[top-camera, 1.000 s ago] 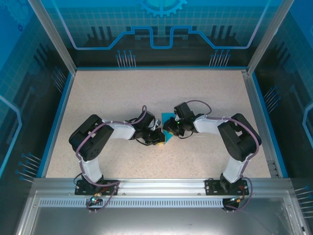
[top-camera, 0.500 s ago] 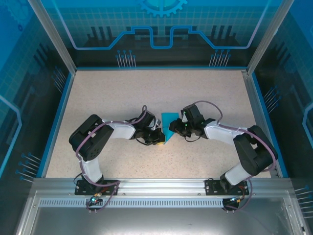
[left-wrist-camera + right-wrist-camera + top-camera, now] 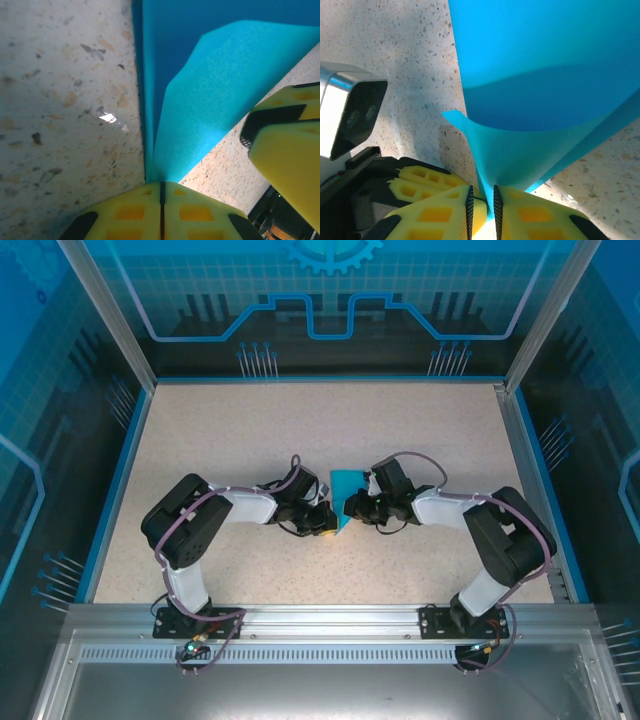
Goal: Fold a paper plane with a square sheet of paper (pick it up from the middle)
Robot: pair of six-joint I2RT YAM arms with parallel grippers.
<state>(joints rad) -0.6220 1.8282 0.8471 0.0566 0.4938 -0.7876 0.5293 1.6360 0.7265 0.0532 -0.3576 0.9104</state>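
Square sheet of paper (image 3: pixel 347 485) (creased, turquoise) nipped by left gripper (image 3: pixel 161 186) only, jaws of right gripper part open, low over table (image 3: pixel 250 430)

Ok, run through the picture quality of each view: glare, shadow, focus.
Top external: even light, sharp across the table. Left wrist: a small bright glare spot on the table beside the sheet of paper. Right wrist: the curled paper shades its own inside; soft shadow on the table to its left.
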